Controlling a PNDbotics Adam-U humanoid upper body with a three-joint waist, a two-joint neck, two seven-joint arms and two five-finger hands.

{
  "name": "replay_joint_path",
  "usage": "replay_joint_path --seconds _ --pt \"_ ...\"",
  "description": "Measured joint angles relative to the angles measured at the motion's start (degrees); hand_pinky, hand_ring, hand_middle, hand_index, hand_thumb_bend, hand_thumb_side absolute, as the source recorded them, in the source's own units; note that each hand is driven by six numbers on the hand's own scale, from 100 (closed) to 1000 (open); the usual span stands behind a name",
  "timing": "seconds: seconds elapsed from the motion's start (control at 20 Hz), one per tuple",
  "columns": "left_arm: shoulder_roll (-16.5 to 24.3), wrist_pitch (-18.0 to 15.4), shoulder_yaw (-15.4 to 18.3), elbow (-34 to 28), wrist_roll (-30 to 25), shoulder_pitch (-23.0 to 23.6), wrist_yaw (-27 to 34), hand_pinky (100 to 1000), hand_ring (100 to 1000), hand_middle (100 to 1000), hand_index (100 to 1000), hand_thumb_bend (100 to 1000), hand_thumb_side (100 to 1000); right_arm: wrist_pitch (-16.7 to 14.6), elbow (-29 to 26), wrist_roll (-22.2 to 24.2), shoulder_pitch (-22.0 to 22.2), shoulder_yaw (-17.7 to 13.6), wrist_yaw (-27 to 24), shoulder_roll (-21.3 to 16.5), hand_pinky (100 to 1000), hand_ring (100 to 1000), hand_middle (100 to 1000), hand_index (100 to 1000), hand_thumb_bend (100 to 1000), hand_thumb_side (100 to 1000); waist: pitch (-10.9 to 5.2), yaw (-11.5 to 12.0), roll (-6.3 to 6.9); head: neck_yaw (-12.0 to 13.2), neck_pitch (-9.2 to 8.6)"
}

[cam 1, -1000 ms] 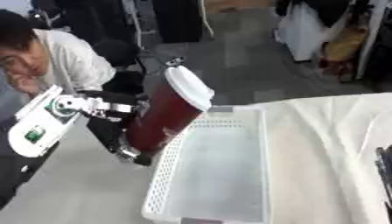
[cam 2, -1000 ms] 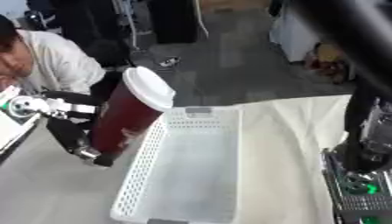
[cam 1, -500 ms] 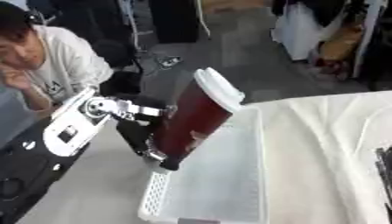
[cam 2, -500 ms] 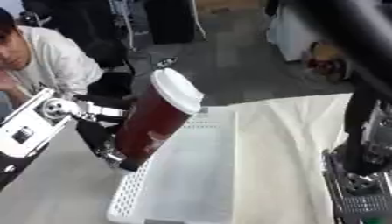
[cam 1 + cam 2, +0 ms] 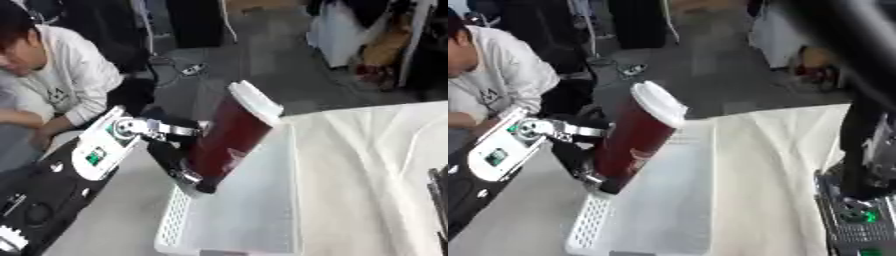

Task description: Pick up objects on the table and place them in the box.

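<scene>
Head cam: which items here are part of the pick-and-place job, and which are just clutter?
Job:
- dark red cup with white lid, tilted, held over the box's left edge
- white perforated box
- left hand, fingers curled round the cup

Clutter:
- white cloth covering the table to the right
- dark equipment at the lower right

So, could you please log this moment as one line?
left robot hand: holding cup | cup: tilted over box | right: in view

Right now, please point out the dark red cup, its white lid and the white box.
dark red cup [image 5: 226, 142], left eye view, its side.
white lid [image 5: 659, 103], right eye view, its top.
white box [image 5: 254, 210], left eye view, its floor.
</scene>
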Motion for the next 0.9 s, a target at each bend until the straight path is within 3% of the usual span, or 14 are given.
replay_joint_path --seconds 0.3,0.4,0.45,0.5,0.55,0.6,0.65,0.7,0.75,0.8,0.85,0.9 --pt "-1.7 1.1 3.0 5.3 0.4 -0.3 -0.7 100 100 130 566 100 596 0.0 0.0 0.0 -0.2 0.0 0.0 0.2 468 572 588 647 100 1000 0.01 -0.1 -0.02 0.0 0.00" --pt "-2.2 1.8 3.7 6.7 2.2 -0.7 -1.0 100 100 194 630 100 622 0.0 0.0 0.0 -0.2 0.0 0.0 0.2 469 573 589 647 100 1000 0.02 -0.2 -0.02 0.0 0.00" --pt "-2.5 2.1 3.9 7.3 3.2 -0.7 -1.0 100 100 174 610 100 612 -0.1 0.0 -0.1 -0.2 0.0 0.0 0.2 469 573 589 647 100 1000 0.02 -0.2 -0.02 0.0 0.00" --pt "-2.8 2.2 3.9 7.9 4.0 -0.7 -1.0 100 121 276 665 100 673 -0.1 0.0 -0.1 -0.2 0.0 0.0 0.3 469 573 589 647 100 1000 0.05 -0.3 -0.02 0.0 0.00" --pt "-3.0 2.3 3.9 8.4 4.7 -0.7 -1.0 100 100 249 653 100 638 -0.1 0.0 -0.1 -0.2 0.0 0.0 0.3 469 573 589 647 100 1000 0.07 -0.4 -0.02 0.0 0.00" --pt "-3.3 2.2 3.9 8.8 5.3 -0.8 -1.0 181 304 426 758 100 803 -0.2 0.0 -0.1 -0.2 0.0 0.0 0.3 468 573 589 647 100 1000 0.09 -0.4 -0.02 0.0 0.00" --pt "-3.5 2.1 3.9 9.1 5.7 -0.8 -1.0 157 280 405 745 100 791 -0.2 0.0 -0.2 -0.2 0.0 0.0 0.3 469 573 589 647 100 1000 0.13 -0.5 -0.02 0.0 0.00" --pt "-3.6 1.8 3.8 9.4 6.0 -0.8 -1.0 446 551 648 887 100 933 -0.2 0.0 -0.2 -0.2 0.0 0.0 0.3 469 573 589 647 100 1000 0.21 -0.5 -0.02 0.0 0.01" --pt "-3.8 1.4 3.7 9.5 6.2 -0.9 -1.0 547 648 726 924 100 983 -0.2 0.0 -0.2 -0.2 0.0 0.0 0.3 469 573 589 647 100 1000 0.29 -0.5 -0.02 0.0 0.01" --pt "-3.9 1.0 3.6 9.7 6.3 -0.9 -1.2 585 702 757 956 100 1000 -0.2 0.0 -0.2 -0.3 0.0 0.0 0.4 469 573 590 647 100 1000 0.33 -0.5 -0.02 0.0 0.02" --pt "-3.9 0.5 3.5 9.9 6.5 -0.9 -1.4 547 648 726 924 100 983 -0.3 0.0 -0.2 -0.3 0.0 -0.1 0.5 469 573 589 647 100 1000 0.34 -0.6 -0.02 0.0 0.05" --pt "-3.9 0.0 3.5 10.1 6.6 -1.0 -1.7 713 849 834 1000 100 1000 -0.3 0.0 -0.2 -0.3 0.0 -0.1 0.7 469 573 590 647 100 1000 0.34 -0.7 -0.01 0.0 0.07"
